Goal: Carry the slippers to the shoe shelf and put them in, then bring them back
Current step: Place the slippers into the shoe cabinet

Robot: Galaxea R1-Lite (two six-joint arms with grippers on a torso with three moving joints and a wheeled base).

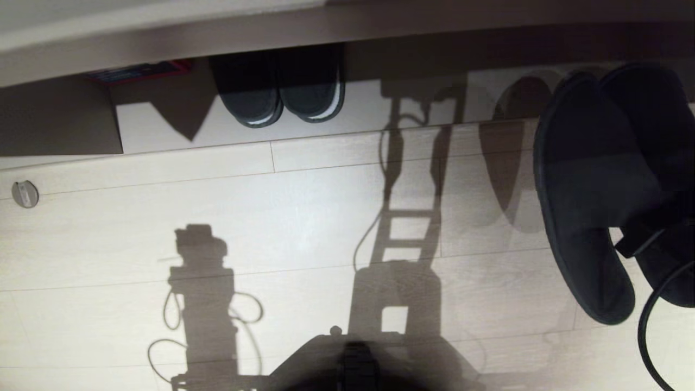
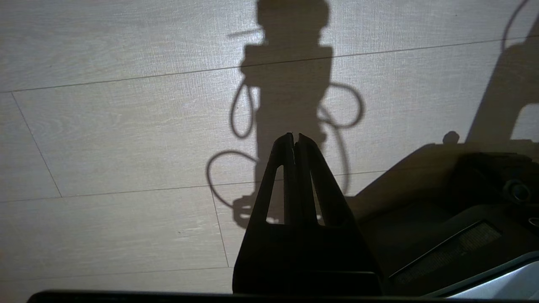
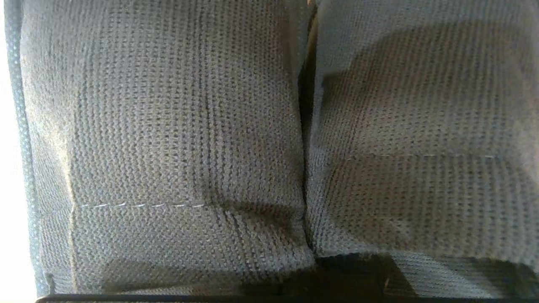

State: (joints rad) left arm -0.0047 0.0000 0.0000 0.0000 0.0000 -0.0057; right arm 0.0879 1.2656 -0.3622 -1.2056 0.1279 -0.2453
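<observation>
The slippers [image 1: 592, 201], a grey-blue fabric pair, hang side by side above the floor at the right of the head view, tops facing me. My right gripper [image 1: 643, 239] is shut on them where the two meet. In the right wrist view their woven straps [image 3: 177, 126] fill the picture and hide the fingers. The shoe shelf [image 1: 374, 111] runs along the far side, its pale base board lit. My left gripper [image 2: 294, 136] is shut and empty, parked low over the floor.
A darker pair with white sole edges [image 1: 279, 89] stands in the shelf, left of centre. A red and blue flat item [image 1: 136, 71] lies further left, by a brown panel [image 1: 59, 122]. A round metal disc [image 1: 25, 194] sits in the pale wood floor. A black cable [image 1: 649, 320] loops below the slippers.
</observation>
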